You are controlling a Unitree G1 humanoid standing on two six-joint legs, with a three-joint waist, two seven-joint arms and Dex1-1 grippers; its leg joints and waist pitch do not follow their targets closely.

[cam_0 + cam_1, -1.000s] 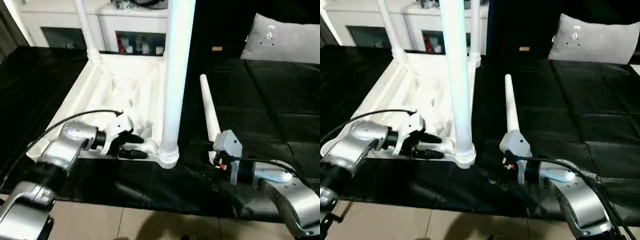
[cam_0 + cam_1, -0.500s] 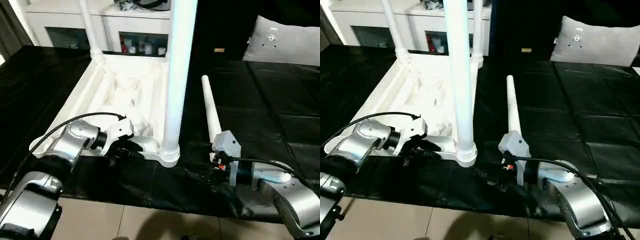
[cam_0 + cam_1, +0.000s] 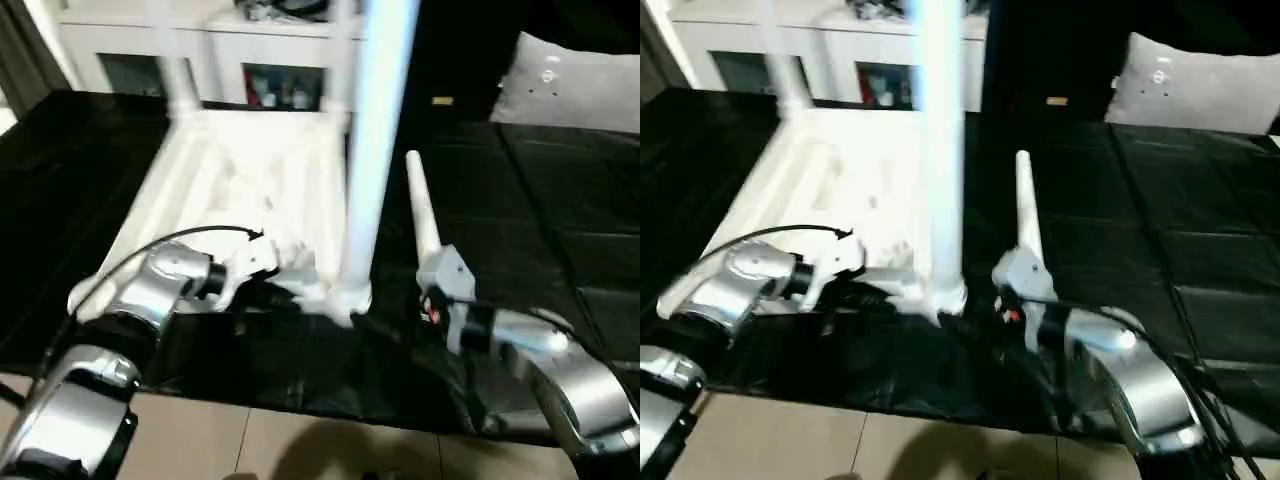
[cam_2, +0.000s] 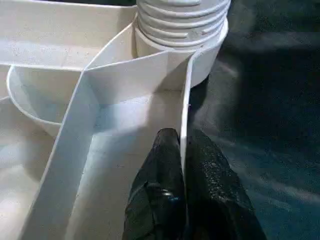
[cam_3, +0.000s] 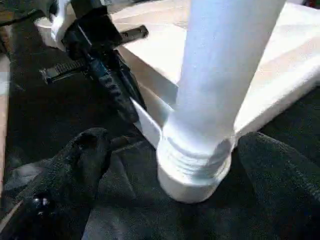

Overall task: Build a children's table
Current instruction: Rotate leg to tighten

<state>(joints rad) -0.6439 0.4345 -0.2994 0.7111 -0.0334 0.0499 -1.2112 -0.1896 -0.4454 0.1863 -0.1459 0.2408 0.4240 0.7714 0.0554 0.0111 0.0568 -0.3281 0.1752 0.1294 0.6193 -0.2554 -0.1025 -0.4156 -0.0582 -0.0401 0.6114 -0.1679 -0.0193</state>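
Note:
The children's table top (image 3: 240, 180) lies upside down on the black mat, ribs up. A white leg (image 3: 375, 150) stands upright in its near right corner socket (image 5: 192, 165), and more legs rise at the far corners. Another leg (image 3: 420, 215) lies loose on the mat to the right. My left gripper (image 4: 181, 137) is shut on the thin near rim (image 4: 187, 95) of the top, right beside that socket. My right gripper (image 5: 172, 140) is open, with one finger (image 5: 85, 150) on each side of the socket's base, not touching it.
A white cabinet with glass doors (image 3: 200, 60) stands behind the table top. A grey cushion (image 3: 575, 85) lies at the back right on the black mat (image 3: 560, 230). Beige floor tiles (image 3: 300, 450) run along the near edge.
My left gripper's fingers have closed onto the table top's near rim. My right gripper has moved in closer to the base of the near leg. The view itself has shifted.

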